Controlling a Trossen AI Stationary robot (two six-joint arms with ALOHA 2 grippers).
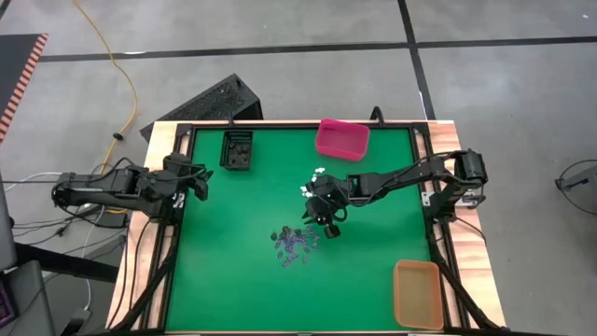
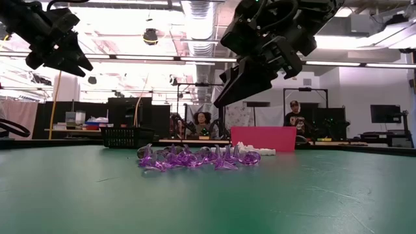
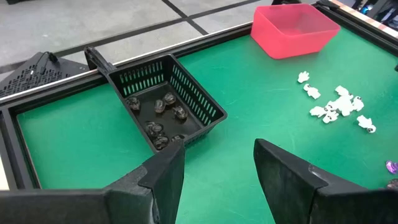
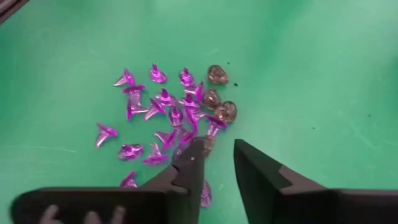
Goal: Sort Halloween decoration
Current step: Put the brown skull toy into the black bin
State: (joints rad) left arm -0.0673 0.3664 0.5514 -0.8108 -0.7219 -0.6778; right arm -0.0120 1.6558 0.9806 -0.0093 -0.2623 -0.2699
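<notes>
My right gripper (image 4: 214,163), a little open, hangs above tiny, light, slippery purple trinkets (image 4: 163,115); I'd pinch one's middle.

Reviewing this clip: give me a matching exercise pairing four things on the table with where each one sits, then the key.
Things:
1. purple trinkets
2. white trinkets
3. black bin
4. orange bin

Places:
A. empty, at the table's near right corner
B. loose heap mid-table, under the right gripper
C. far left of the mat, dark pieces inside
D. small cluster near the pink bin

Pairs: 1-B, 2-D, 3-C, 4-A
</notes>
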